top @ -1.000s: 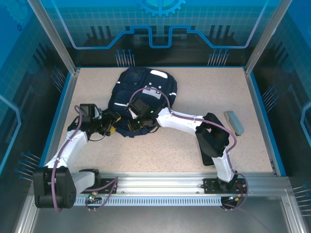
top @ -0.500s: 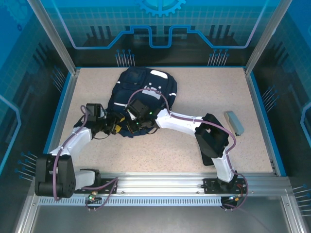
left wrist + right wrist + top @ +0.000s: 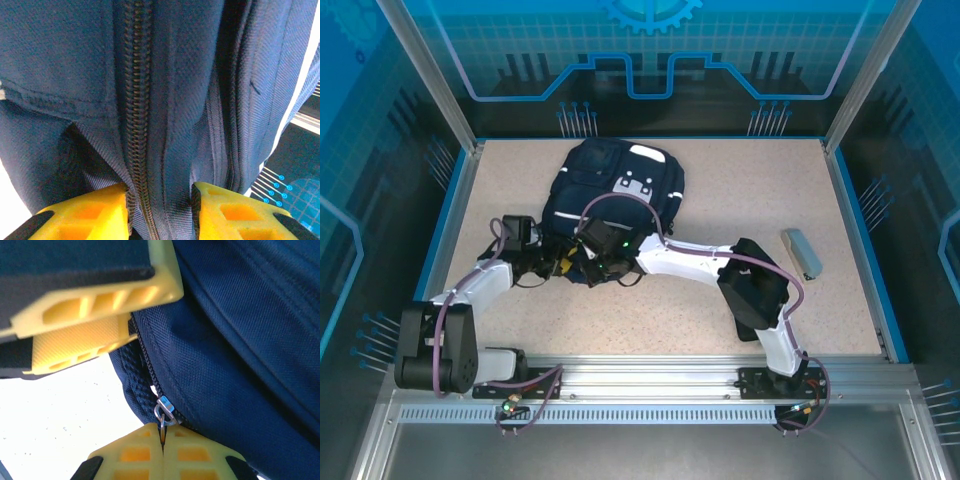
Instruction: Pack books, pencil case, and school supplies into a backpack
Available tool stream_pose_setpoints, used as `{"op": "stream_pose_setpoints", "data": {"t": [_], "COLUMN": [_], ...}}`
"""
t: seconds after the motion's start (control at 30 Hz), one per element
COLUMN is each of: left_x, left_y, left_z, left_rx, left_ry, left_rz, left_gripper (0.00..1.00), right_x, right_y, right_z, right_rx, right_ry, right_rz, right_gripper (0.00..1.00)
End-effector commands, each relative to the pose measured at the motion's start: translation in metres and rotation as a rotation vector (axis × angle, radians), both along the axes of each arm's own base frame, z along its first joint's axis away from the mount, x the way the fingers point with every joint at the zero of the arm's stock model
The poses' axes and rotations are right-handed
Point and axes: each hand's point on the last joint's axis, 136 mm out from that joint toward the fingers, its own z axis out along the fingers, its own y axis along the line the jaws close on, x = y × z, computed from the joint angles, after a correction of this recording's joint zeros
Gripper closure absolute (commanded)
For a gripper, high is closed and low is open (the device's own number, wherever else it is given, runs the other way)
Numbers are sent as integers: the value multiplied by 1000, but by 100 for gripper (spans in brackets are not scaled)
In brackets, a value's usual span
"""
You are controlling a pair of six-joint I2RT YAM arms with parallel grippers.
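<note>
The navy backpack [image 3: 612, 185] lies flat at the back middle of the table, its near edge between both grippers. My left gripper [image 3: 558, 265] is shut on a fold of the backpack's fabric [image 3: 165, 100]. The closed zipper [image 3: 137, 125] runs between its yellow fingers [image 3: 85, 215]. My right gripper [image 3: 592, 262] sits right beside it at that same near edge, shut on the metal zipper pull [image 3: 163, 415]. The slider [image 3: 166, 404] sits just above its yellow fingertips [image 3: 192, 452]. The left gripper's fingers [image 3: 100, 310] cross the upper left of the right wrist view. The books are out of view.
A grey pencil case [image 3: 802, 252] lies near the table's right edge. The right arm's dark elbow [image 3: 752, 290] hangs over the right middle. A blue rim [image 3: 855, 240] borders the table.
The left arm has swung right and brought its gripper up to the backpack's near edge. The right gripper has shifted slightly left and nearer, next to it.
</note>
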Motion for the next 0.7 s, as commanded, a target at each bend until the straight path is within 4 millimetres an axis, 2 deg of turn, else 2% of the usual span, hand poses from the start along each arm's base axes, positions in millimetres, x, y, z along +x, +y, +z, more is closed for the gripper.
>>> {"op": "stream_pose_setpoints", "data": {"t": [0.0,0.13,0.3,0.5,0.67], "left_x": [2,2,3,1,2], "left_y": [4,6,8,12,15], "left_z": [-6,-8,-7,-7,-4], "left_rx": [36,48,71,105,120], "left_ry": [-18,-20,-27,-30,-39], "left_rz": [6,11,4,1,2], "left_gripper": [67,75,87,93,97], "right_x": [-15,-14,-13,-13,-1], "right_y": [-3,-9,-28,-72,-120], "right_z": [13,11,8,2,-7], "right_rx": [5,-10,-76,-188,-287], "right_ry": [-12,-17,-20,-51,-74], "right_rz": [12,-26,-83,-165,-250], "right_gripper": [100,100,100,100,100]}}
